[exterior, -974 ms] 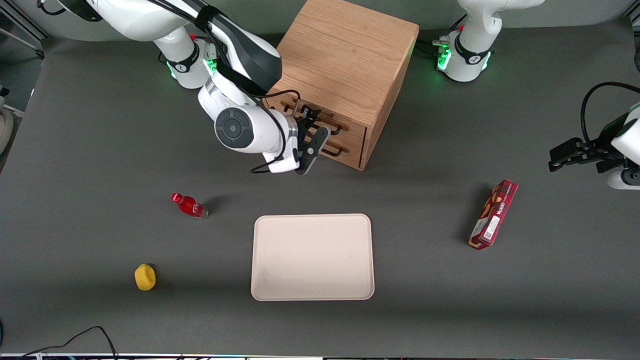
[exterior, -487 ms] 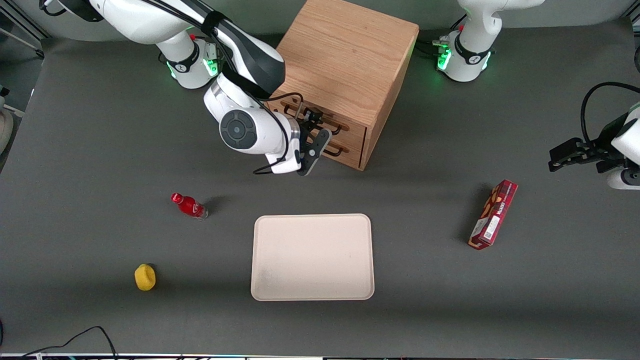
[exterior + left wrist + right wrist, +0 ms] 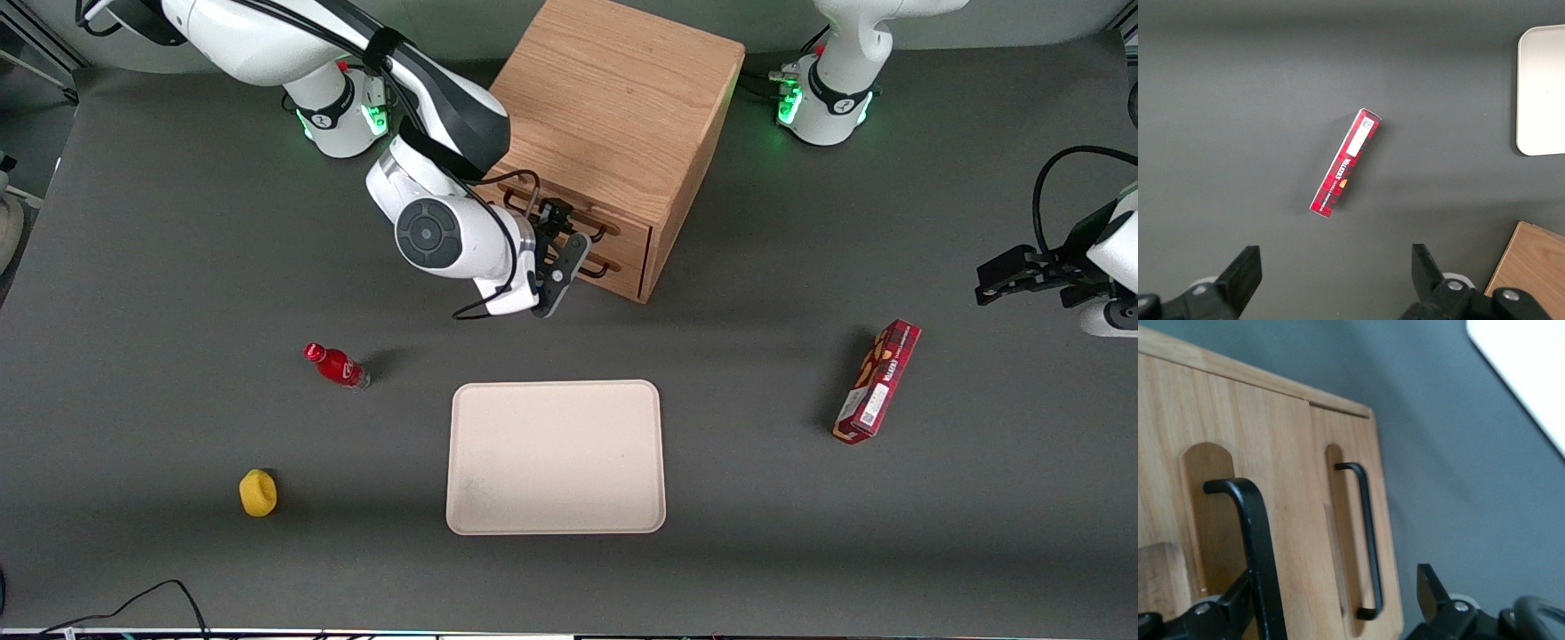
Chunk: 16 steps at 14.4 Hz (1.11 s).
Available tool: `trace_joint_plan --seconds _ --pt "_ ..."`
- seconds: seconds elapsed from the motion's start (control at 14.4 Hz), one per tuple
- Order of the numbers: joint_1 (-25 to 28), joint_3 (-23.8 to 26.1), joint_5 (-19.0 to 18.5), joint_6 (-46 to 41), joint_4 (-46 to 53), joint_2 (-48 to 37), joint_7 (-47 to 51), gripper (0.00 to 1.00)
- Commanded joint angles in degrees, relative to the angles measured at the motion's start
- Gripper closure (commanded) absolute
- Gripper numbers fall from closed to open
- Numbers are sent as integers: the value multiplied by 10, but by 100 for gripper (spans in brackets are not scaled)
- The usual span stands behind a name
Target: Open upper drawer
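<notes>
The oak cabinet [image 3: 613, 98] has two drawers, both shut. The upper drawer [image 3: 625, 228] carries a long black wire handle [image 3: 594, 222]; the matching lower drawer [image 3: 625, 268] sits under it. My gripper [image 3: 562, 236] is open, right in front of the drawer fronts. In the right wrist view the gripper [image 3: 1335, 607] faces the upper drawer [image 3: 1281, 453]. The upper drawer's handle [image 3: 1258, 540] runs close beside one finger [image 3: 1238, 600]. The lower drawer's handle [image 3: 1368, 533] ends between the two fingers. Nothing is gripped.
A cream tray [image 3: 556, 458] lies nearer the front camera than the cabinet. A red bottle [image 3: 336, 365] and a yellow object [image 3: 258, 492] lie toward the working arm's end. A red box [image 3: 877, 380] lies toward the parked arm's end and shows in the left wrist view [image 3: 1345, 163].
My gripper has moved down a little. The drawers have not moved.
</notes>
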Motion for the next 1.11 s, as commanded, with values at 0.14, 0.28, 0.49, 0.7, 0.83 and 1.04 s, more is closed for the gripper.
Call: trace_joint_plan --seconds 0.14,0.28,0.49,0.7,0.83,1.04 --pt "-8 -37 -20 -5 62 39 -53 0" --pt "-8 -51 -20 -28 97 60 -62 0" --pt "-7 -71 -19 -41 134 86 -79 0" --pt "-6 -79 -20 -88 199 120 -90 0" --pt "-7 -87 -20 -96 225 134 -94 0" --pt "-10 -105 -17 -100 245 142 -137 0"
